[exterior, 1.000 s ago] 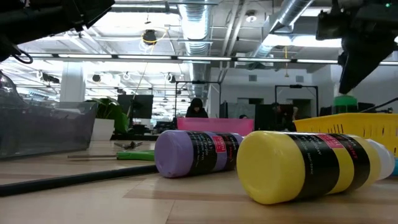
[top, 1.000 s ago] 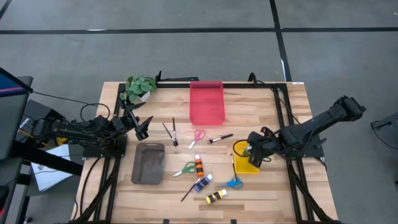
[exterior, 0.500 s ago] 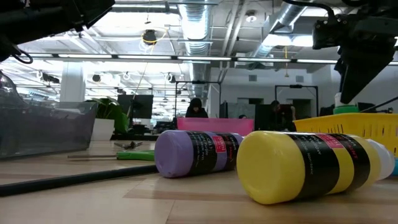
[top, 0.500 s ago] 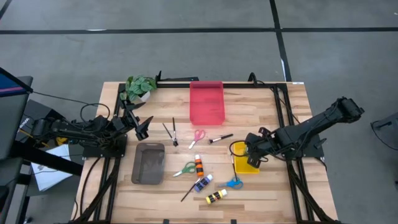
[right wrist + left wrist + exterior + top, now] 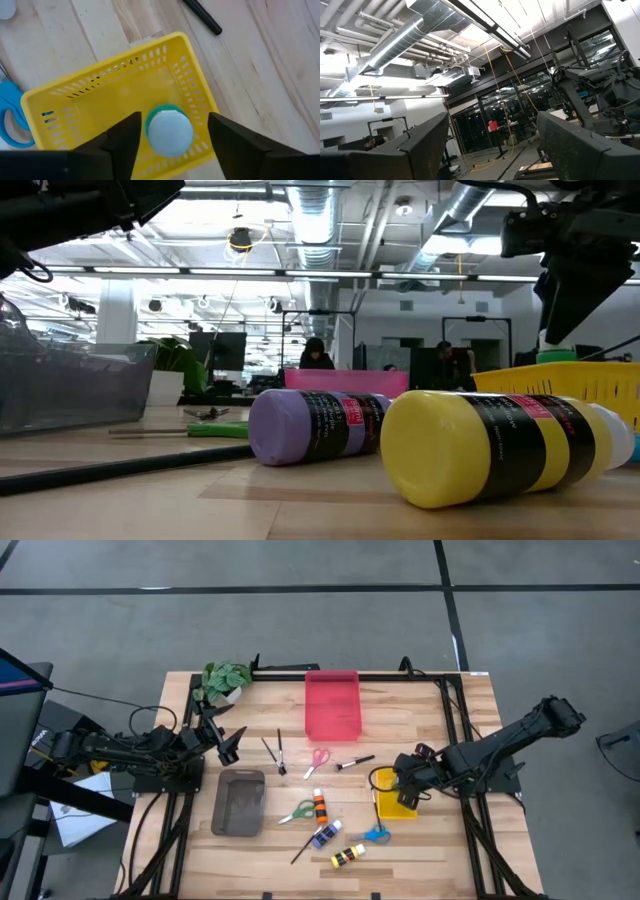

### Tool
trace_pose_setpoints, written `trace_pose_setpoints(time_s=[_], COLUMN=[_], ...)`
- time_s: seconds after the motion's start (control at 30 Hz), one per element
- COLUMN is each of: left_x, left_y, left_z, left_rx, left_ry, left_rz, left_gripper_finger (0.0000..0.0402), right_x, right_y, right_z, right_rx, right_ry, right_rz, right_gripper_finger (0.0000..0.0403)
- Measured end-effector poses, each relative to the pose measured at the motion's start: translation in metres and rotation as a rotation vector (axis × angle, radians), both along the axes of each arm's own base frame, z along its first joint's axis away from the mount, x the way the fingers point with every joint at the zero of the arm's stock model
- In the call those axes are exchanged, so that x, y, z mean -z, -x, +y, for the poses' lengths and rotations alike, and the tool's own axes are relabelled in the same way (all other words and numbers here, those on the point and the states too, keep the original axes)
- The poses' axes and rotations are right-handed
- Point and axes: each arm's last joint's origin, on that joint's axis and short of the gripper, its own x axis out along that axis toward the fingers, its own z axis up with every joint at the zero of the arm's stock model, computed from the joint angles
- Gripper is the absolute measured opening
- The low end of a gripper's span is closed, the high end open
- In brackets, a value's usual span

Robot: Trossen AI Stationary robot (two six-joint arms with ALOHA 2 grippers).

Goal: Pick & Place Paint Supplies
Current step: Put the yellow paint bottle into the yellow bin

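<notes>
high view: the left gripper [image 5: 228, 743] waits near the plant [image 5: 225, 680], fingers spread wide. loose on the table lie scissors [image 5: 316, 761], brushes [image 5: 281, 752] and small bottles [image 5: 319, 807]. the right gripper [image 5: 170, 131] hovers over the yellow tray [image 5: 90, 90], fingers apart around an upright green bottle [image 5: 169, 130] with a white cap.

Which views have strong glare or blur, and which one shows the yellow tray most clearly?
Low view: bright ceiling lights glare, and the near yellow bottle looks soft. Left wrist view: backlit, with the left gripper nearly a silhouette. Right wrist view: even light, with the yellow tray and the green bottle sharp.
</notes>
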Motion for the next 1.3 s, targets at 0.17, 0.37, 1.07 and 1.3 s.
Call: trace_pose_setpoints(time_s=[0.17,0.37,1.07,1.3], left_x=[0.0,0.0,0.001,0.002], left_y=[0.0,0.0,0.0,-0.001], left_z=[0.0,0.0,0.001,0.001], left_rx=[0.0,0.0,-0.029,-0.03], left_ry=[0.0,0.0,0.018,0.016], left_rz=[0.0,0.001,0.011,0.02], left_gripper_finger=[0.0298,0.0298,0.0298,0.0298], right_x=[-0.002,-0.002,-0.074,-0.061], right_y=[0.001,0.001,-0.028,-0.042], right_z=[0.0,0.0,0.025,0.058], right_rx=[0.003,0.003,-0.279,-0.406], right_ry=[-0.004,-0.005,-0.059,-0.1], right_rz=[-0.009,-0.01,-0.314,-0.344], right_gripper_finger=[0.0234,0.0232,0.0233,0.0233])
